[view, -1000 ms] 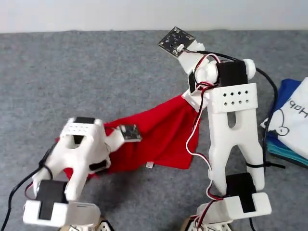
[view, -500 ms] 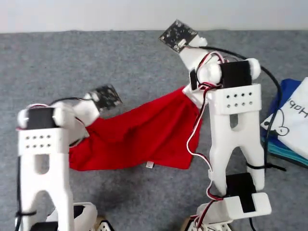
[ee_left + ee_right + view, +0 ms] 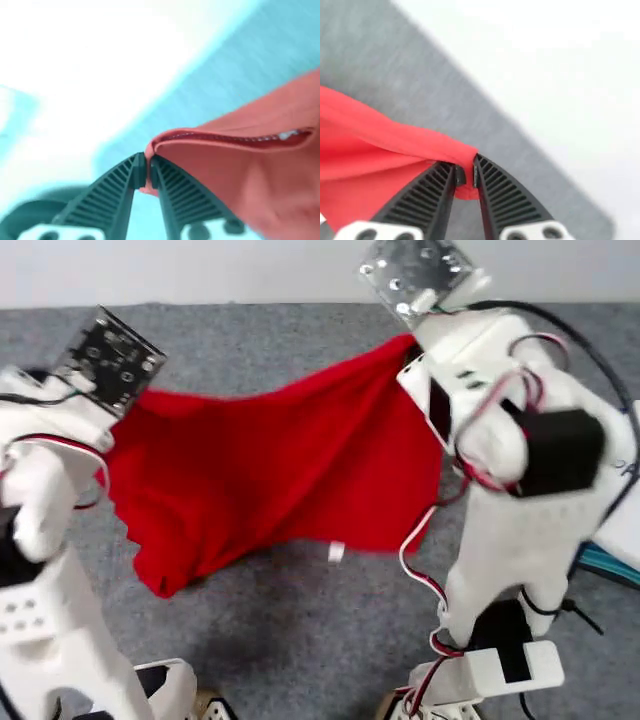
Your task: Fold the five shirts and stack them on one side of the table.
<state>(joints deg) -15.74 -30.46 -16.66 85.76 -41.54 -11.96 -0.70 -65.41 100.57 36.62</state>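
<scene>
Above table (image 3: 250, 640), left gripper (image 3: 145, 173) pinches red shirt (image 3: 280, 470); right gripper (image 3: 465, 176) too.

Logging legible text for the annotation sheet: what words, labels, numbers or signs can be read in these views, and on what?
Nothing can be read.
Small white tag on the red shirt: too small to read.
Folded white shirt at the right edge of the high view: print, if any, is hidden behind an arm.

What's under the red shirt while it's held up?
Bare grey table shows below the hanging edge of the red shirt; anything beneath its spread middle is covered.
</scene>
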